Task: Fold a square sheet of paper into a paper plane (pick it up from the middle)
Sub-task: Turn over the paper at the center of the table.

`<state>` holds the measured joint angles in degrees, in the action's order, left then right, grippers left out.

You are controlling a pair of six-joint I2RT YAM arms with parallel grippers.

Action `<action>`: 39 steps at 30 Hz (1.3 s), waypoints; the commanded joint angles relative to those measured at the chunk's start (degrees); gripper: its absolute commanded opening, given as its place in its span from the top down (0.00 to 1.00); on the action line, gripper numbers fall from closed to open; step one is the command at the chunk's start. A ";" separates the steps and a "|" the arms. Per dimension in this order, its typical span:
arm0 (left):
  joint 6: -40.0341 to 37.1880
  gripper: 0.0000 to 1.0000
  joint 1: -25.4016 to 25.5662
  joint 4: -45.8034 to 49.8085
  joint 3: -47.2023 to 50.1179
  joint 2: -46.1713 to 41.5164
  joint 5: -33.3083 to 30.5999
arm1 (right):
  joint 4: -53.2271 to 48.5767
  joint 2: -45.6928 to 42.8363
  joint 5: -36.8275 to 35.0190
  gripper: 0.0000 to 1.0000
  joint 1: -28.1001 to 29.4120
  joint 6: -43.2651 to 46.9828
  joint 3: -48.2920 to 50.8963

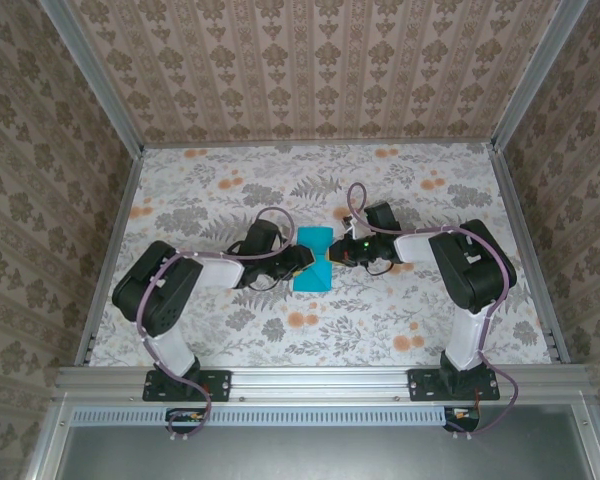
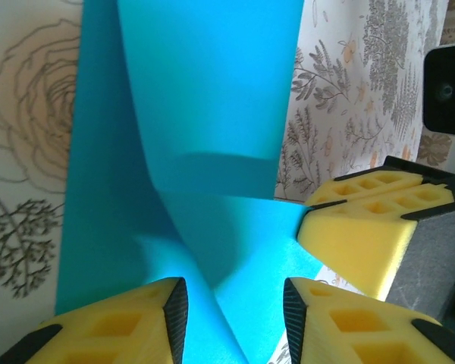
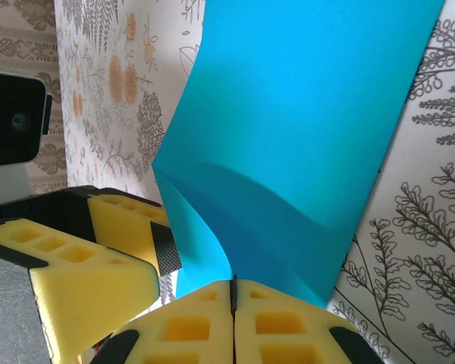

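The square sheet of paper (image 1: 311, 244) is teal-blue and lies mid-table between my two grippers. It is buckled: a raised ridge runs across the paper (image 2: 205, 91) towards the left wrist camera. My left gripper (image 2: 231, 297) straddles that ridge, its jaws apart with a gap on each side of the fold. My right gripper (image 3: 233, 285) is shut on the paper's (image 3: 303, 114) right edge, which it lifts into a curl. In the left wrist view the right gripper's yellow fingers (image 2: 364, 227) pinch the paper's right edge. In the top view, left gripper (image 1: 302, 262) and right gripper (image 1: 338, 254) face each other across the sheet.
A floral tablecloth (image 1: 380, 320) covers the table. Patterned walls and aluminium posts enclose it on three sides. A metal rail (image 1: 320, 378) with both arm bases runs along the near edge. The left gripper's fingers (image 3: 98, 262) sit close beside the right one.
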<state>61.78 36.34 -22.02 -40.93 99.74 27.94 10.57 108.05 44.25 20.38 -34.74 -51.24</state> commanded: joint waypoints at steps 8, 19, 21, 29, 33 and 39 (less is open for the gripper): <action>1.33 0.72 -0.74 -8.63 -1.04 4.28 3.77 | 1.39 -1.72 1.72 0.90 -0.56 -0.83 0.97; -3.00 0.92 -0.92 -4.18 -2.32 4.22 2.90 | -2.87 -8.95 -7.19 0.46 -1.07 0.87 3.26; -4.92 0.94 -0.92 -0.52 -2.78 2.32 2.34 | -3.20 -11.60 -9.28 0.40 -1.21 2.39 4.25; -21.37 0.95 -0.27 35.93 -12.70 -9.72 -6.87 | -1.22 -19.22 -15.37 0.27 -1.39 4.30 8.43; -28.37 0.96 0.25 54.98 -20.35 -13.65 -15.83 | -1.42 -21.43 -17.84 0.24 -1.42 4.63 9.57; -34.11 0.96 1.14 74.97 -32.11 -16.18 -32.38 | -2.47 -23.31 -20.32 0.13 -1.50 5.59 10.37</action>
<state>33.74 36.91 35.92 -69.04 84.47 7.55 8.80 86.72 26.76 19.20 -30.50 -41.95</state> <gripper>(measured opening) 0.048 0.865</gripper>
